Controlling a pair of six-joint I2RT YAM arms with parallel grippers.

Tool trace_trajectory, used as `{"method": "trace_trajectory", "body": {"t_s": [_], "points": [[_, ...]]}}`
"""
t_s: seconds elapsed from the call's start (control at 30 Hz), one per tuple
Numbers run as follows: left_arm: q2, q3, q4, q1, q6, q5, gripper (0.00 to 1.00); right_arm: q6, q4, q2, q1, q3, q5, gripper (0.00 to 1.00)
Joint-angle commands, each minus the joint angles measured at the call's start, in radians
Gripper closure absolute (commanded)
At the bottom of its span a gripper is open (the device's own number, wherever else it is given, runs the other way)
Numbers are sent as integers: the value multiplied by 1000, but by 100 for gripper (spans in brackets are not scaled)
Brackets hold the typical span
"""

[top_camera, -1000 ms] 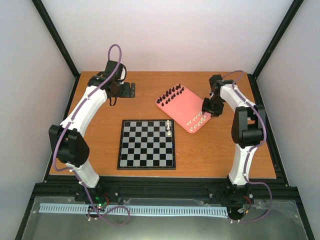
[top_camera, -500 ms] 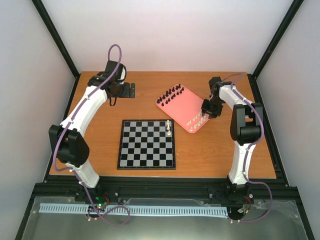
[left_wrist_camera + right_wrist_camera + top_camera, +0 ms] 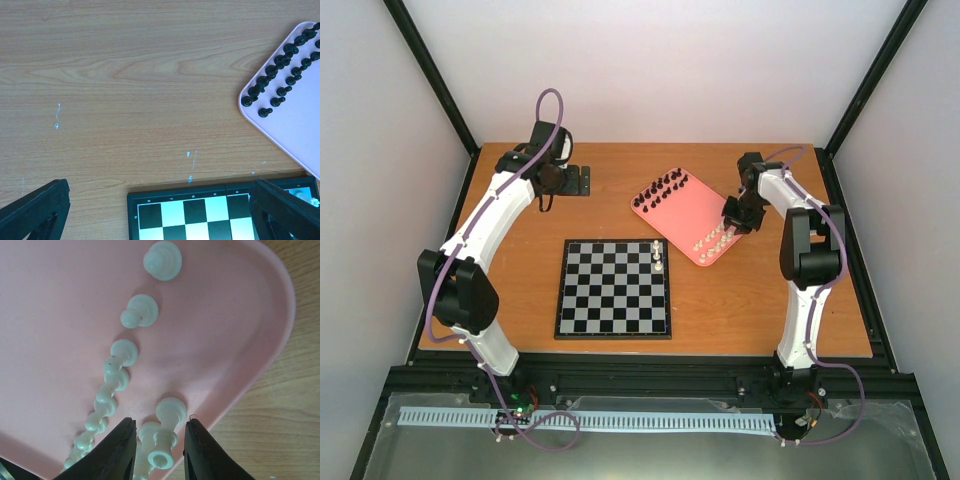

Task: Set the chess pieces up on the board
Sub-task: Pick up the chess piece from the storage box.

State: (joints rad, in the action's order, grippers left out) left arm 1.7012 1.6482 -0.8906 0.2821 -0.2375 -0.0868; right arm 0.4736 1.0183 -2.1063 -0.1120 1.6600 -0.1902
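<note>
Right claw point(image 3: 160, 430) straddles a cream-white chess piece point(image 3: 162, 455) by the rim of the pink tray point(image 3: 280, 295), jaws parted, not gripping; next, I'd say, pinch and lift. Left claw point(image 3: 160, 210) gapes empty.

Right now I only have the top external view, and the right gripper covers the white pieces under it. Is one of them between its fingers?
Observer: Yes. The right wrist view shows a cream-white piece standing on the pink tray between the right gripper's open jaws, not yet clamped.
Operator: And the left gripper, is it carrying anything?
Observer: No. The left wrist view shows the left gripper open and empty above bare table, just beyond the board's far edge.
</note>
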Motion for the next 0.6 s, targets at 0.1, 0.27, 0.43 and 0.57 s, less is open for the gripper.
{"method": "trace_trajectory", "body": {"t_s": [0.1, 0.27, 0.43, 0.57], "points": [[-2, 9, -12, 2, 20, -15, 0, 13, -10, -26, 8, 20, -5, 69], [-3, 7, -11, 1, 22, -19, 0, 14, -13, -31, 8, 24, -6, 72], [-2, 8, -10, 1, 21, -16, 0, 14, -14, -39, 8, 28, -3, 74], [-2, 10, -10, 2, 23, -20, 0, 13, -14, -46, 8, 28, -6, 78]]}}
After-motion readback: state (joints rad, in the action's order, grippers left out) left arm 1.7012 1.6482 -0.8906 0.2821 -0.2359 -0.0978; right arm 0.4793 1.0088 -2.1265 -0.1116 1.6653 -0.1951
